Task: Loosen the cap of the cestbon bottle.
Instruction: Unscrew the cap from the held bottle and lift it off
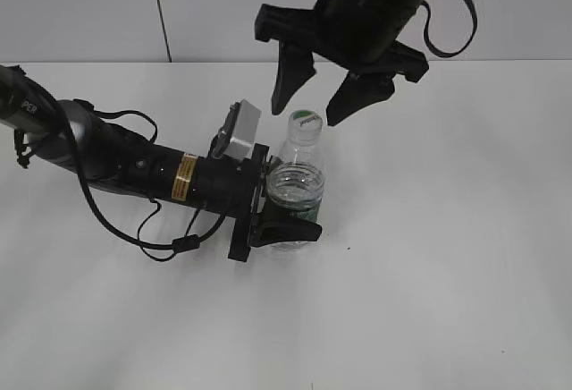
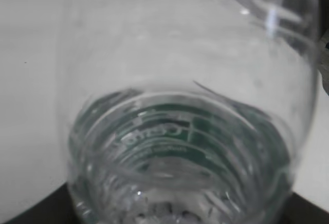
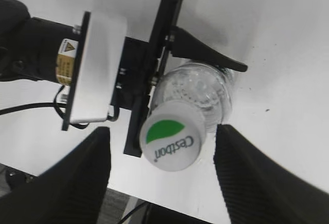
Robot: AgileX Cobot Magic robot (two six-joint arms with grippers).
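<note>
The cestbon bottle [image 1: 295, 184] stands upright on the white table, clear with a dark green label band. My left gripper [image 1: 290, 200] is shut on its body from the left, and one black finger [image 3: 205, 55] lies along its side. The bottle [image 2: 185, 106] fills the left wrist view, blurred. Its white cap [image 1: 304, 121] with a green patch is on the neck. My right gripper [image 1: 309, 111] hangs open just above the cap. In the right wrist view the cap [image 3: 170, 141] sits between the two wide-apart fingers [image 3: 87, 178], touching neither.
The left arm [image 1: 116, 162] lies low across the table [image 1: 447, 274] from the left, its cables [image 1: 152, 238] looping beside it. The white wrist camera box [image 1: 239, 131] sits just left of the bottle's neck. A grey wall runs behind.
</note>
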